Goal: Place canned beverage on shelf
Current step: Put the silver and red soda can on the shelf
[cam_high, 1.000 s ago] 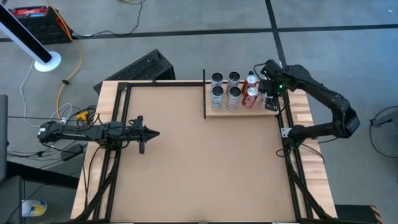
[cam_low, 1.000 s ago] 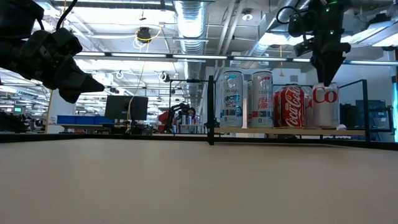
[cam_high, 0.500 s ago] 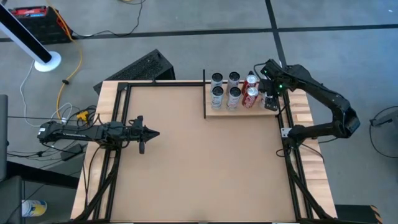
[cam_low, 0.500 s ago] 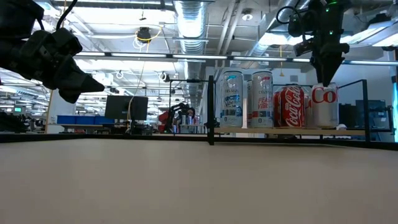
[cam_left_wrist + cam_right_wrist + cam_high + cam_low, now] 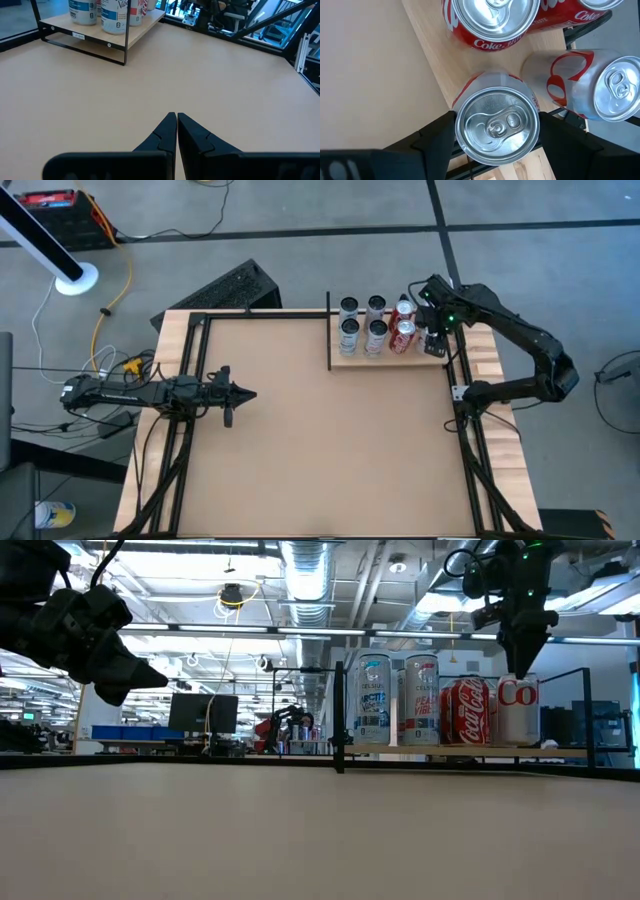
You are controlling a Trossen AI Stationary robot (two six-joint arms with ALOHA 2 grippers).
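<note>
The tan table (image 5: 300,440) carries the shelf (image 5: 345,361) at its far right corner, cans (image 5: 376,330) standing on it.

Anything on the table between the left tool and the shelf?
Nothing: in the high view, only bare tabletop lies between the left tool and the shelf.

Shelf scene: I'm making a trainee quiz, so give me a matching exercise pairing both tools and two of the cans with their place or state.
Things:
A. left tool
B. right tool
C. red cola can
D. tall white-and-blue can

Places or states:
1. at the left end of the light-wood shelf, beside its black post
2. shut, over the bare tan tabletop
3. open at the silver-and-red can at the shelf's right end
4. standing between the tall cans and the silver-and-red can

Pairs: A-2, B-3, C-4, D-1
</note>
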